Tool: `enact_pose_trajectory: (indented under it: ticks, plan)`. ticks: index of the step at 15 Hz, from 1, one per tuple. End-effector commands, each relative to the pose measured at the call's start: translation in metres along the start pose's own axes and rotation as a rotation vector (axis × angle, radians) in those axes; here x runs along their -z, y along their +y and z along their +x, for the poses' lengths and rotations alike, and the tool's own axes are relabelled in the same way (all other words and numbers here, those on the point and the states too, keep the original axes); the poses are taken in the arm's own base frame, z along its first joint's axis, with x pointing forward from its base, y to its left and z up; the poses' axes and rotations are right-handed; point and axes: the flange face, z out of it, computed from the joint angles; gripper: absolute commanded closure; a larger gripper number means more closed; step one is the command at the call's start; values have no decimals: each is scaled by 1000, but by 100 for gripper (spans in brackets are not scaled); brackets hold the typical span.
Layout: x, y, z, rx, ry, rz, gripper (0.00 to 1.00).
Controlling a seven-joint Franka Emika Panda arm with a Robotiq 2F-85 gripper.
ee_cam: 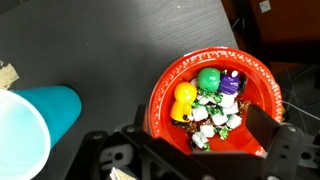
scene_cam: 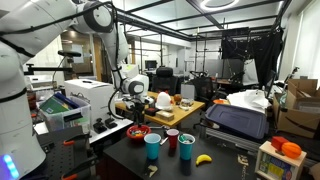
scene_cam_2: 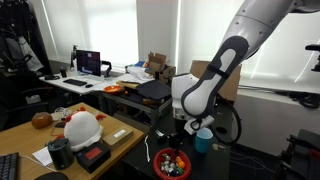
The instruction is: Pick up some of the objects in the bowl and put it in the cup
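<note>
Red bowl (ee_cam: 158, 95) sits right beneath the tool (ee_cam: 200, 150), jaws spread wide and empty, lined up over the little pieces (ee_cam: 212, 112) heaped inside. Teal cup (ee_cam: 45, 115) stands just beside on the dark surface (ee_cam: 100, 40), handy for the drop.

The bowl (ee_cam: 158, 100) looks like red plastic, smooth and glossy — light glints along its rim. The pieces (ee_cam: 208, 100) inside it shine too. Beside the bowl, the blue cup (ee_cam: 45, 110) is smooth plastic; the table (ee_cam: 110, 40) under the bowl is dark and matt.
</note>
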Motion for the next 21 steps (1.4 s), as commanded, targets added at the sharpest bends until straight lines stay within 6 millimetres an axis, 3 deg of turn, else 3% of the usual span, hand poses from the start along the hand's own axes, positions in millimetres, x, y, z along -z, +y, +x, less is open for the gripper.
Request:
enact_pose_trajectory:
  ticks: [1, 8, 16, 21]
  plan:
    - [-13, 1, 10, -68, 3, 22, 0]
    - [-33, 11, 20, -132, -1, 33, 0]
    - [-48, -16, 14, -107, -14, 39, 0]
    - [-68, -19, 13, -91, -7, 21, 0]
